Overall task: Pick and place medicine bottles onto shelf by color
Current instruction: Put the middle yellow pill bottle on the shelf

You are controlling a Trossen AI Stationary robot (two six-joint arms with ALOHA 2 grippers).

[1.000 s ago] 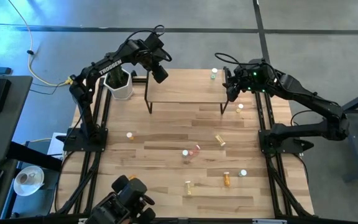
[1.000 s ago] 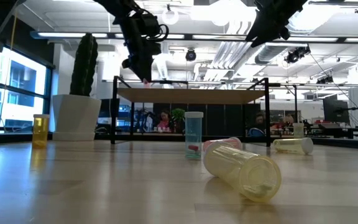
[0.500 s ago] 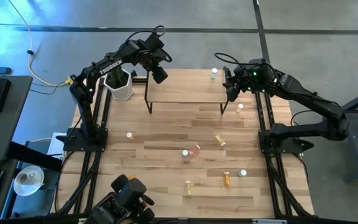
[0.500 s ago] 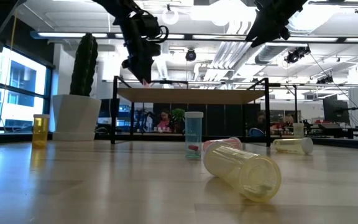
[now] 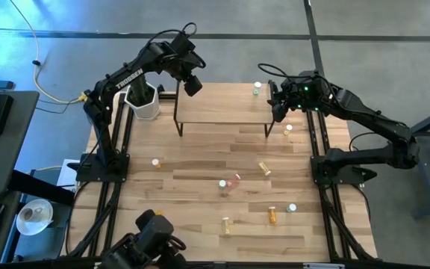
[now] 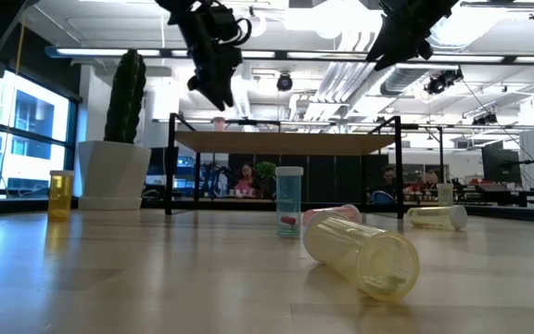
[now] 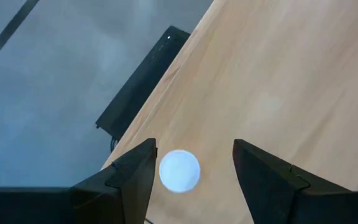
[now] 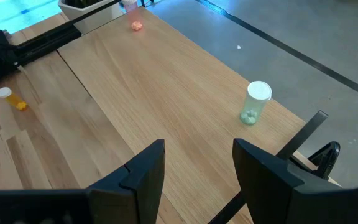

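Left pincer (image 7: 188,180) spread, empty, above white-capped bottle (image 7: 179,170) on shelf (image 7: 278,81); right pincer (image 8: 194,180) spread, empty.

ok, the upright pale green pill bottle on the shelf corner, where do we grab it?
Across the pale green bottle's round body just under its white cap, coming straight down: it stands upright by the light-wood shelf's edge, so a sideways approach might nudge it off. The open right gripper is nearest.

Bottles (image 5: 234,179) lie scattered before the shelf (image 5: 222,112).
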